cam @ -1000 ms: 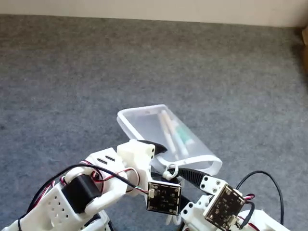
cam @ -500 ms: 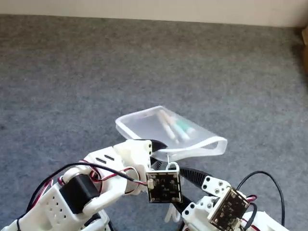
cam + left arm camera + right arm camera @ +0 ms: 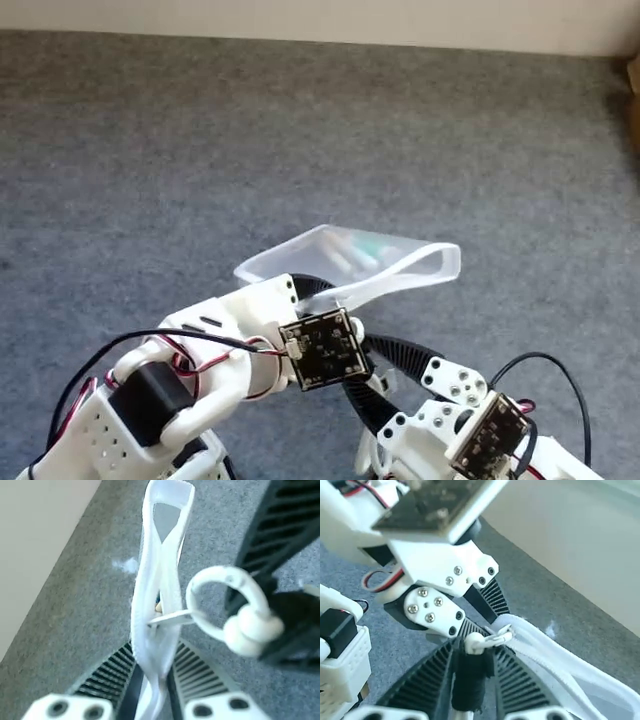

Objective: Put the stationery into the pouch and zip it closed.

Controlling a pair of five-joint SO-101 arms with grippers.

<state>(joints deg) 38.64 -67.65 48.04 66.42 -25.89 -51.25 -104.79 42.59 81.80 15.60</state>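
Note:
The translucent pouch (image 3: pixel 350 262) hangs tilted above the carpet, with pens (image 3: pixel 362 252) showing inside it. My left gripper (image 3: pixel 152 652) is shut on the pouch's white zip edge (image 3: pixel 150 630) at the near end. The zip pull, a white ring (image 3: pixel 220 597) with a bead, sticks out from the slider. My right gripper (image 3: pixel 472 655) is shut on the black tab of that zip pull (image 3: pixel 470 672), right beside the left gripper's fingers (image 3: pixel 485 597). Past the slider, the pouch mouth (image 3: pixel 167 510) gapes open.
Grey carpet (image 3: pixel 150 160) covers the whole surface around the pouch. A pale wall strip (image 3: pixel 300 15) runs along the far edge. Both arm bodies (image 3: pixel 160 400) (image 3: pixel 480 435) crowd the near edge, with red and black cables looping off them.
The pouch has tipped a little further. The left arm swung up and toward the far side, and the right arm stayed nearly where it was.

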